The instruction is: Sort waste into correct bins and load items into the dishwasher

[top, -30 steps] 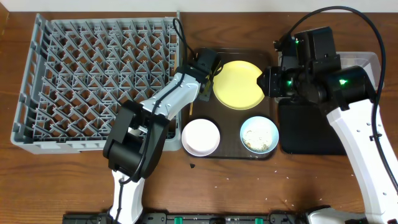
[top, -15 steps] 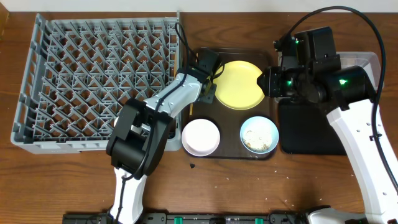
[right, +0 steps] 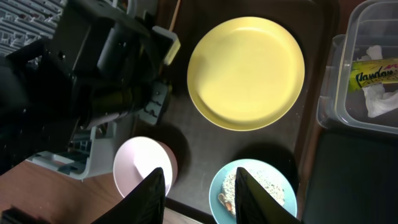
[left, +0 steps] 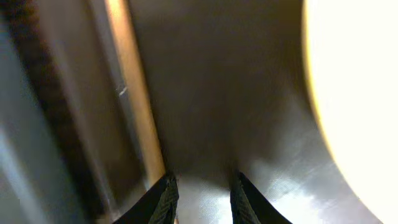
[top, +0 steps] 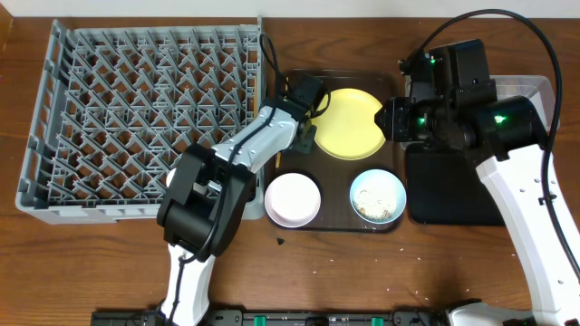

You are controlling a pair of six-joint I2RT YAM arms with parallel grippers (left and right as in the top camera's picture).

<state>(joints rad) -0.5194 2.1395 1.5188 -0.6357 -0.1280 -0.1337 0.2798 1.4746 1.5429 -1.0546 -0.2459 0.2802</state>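
My left gripper (top: 304,138) is low over the brown tray's (top: 335,177) left edge, beside the yellow plate (top: 349,122). In its wrist view the left gripper (left: 202,199) is open over bare tray, and a thin wooden chopstick (left: 137,106) runs up from its left finger. The plate (left: 360,93) fills the right side. My right gripper (right: 202,199) hangs open, high above the white bowl (right: 140,165) and the light blue bowl (right: 277,193) that holds rice scraps. A snack wrapper (right: 376,73) lies in the clear bin (right: 339,112). The grey dishwasher rack (top: 145,118) stands at the left.
The black tray bin (top: 453,190) sits right of the brown tray, in front of the clear bin (top: 539,91). The white bowl (top: 293,199) and blue bowl (top: 378,196) occupy the tray's front. A few crumbs (top: 281,243) lie on the wooden table.
The left arm has edged slightly to the right, toward the yellow plate. The right arm has not moved.
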